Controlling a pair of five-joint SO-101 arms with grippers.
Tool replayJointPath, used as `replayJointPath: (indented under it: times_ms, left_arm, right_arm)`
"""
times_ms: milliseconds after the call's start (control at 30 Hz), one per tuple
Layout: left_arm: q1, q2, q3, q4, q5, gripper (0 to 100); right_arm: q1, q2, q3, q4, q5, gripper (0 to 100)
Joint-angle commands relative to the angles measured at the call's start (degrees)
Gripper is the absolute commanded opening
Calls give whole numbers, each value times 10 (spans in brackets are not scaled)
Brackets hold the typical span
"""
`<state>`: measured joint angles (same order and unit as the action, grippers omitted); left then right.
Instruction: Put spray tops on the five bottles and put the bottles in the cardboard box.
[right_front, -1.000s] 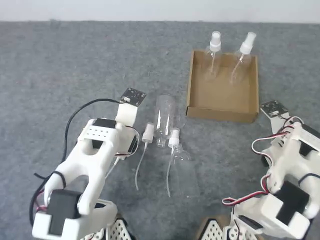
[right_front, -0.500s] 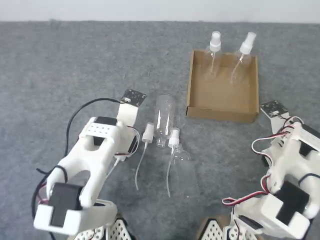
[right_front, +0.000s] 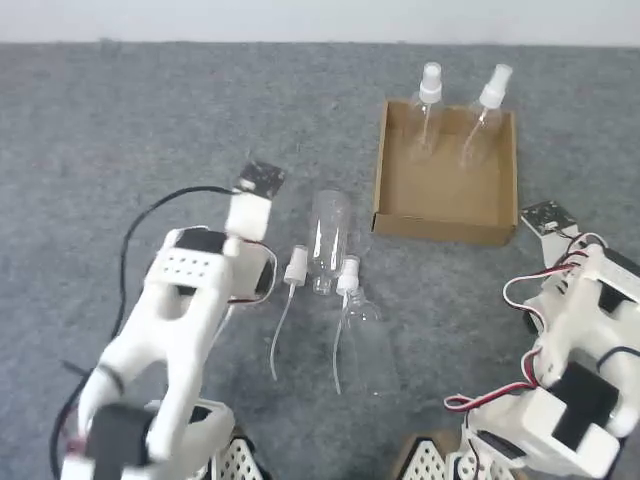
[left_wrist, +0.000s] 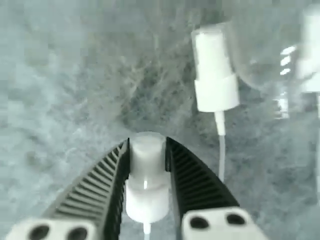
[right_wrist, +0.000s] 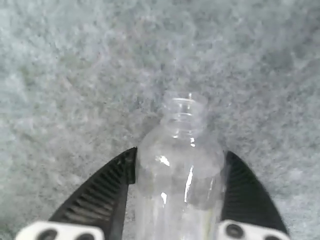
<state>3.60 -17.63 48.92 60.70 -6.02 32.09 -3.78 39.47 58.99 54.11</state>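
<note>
Now we lift the left gripper (left_wrist: 147, 144), clamped on a spray top (left_wrist: 146, 192), to cap the bottle (right_wrist: 180, 120) our right gripper (right_wrist: 180, 154) stands open around.

Cardboard box (right_front: 440, 228) open-topped, two capped bottles (right_front: 428, 112) at its far wall. Two clear bottles (right_front: 329, 235) lie on the table, two loose spray tops (right_front: 296, 266) beside them (long tubes). Left pincer (left_wrist: 147, 144) clamps a third spray top (left_wrist: 146, 185); right pincer (right_wrist: 180, 154) stands open around an uncapped bottle (right_wrist: 180, 175).
</note>
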Motion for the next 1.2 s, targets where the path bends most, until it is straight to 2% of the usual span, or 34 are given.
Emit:
replayJointPath:
  times_ms: [0,133,367,767,900,1067,1167]
  left_arm:
    - [4,-142,-12,23,37,28]
    - [1,-183,11,13,44,28]
    - [-1,-168,27,-13,46,29]
    - [-2,-168,22,-11,47,30]
    - [-9,-169,-8,-3,47,28]
    - [-45,-169,-94,58,47,27]
    - [-70,-169,-153,91,47,26]
  right_arm:
    - [4,-44,-18,25,-4,288]
    - [7,-44,-41,31,-4,284]
    - [-13,-44,-76,64,-40,231]
    - [-21,-54,-81,67,-41,34]
    - [-27,-119,-95,67,-99,27]
    - [-94,-268,-85,82,-178,27]
    - [-183,-358,-73,107,-232,27]
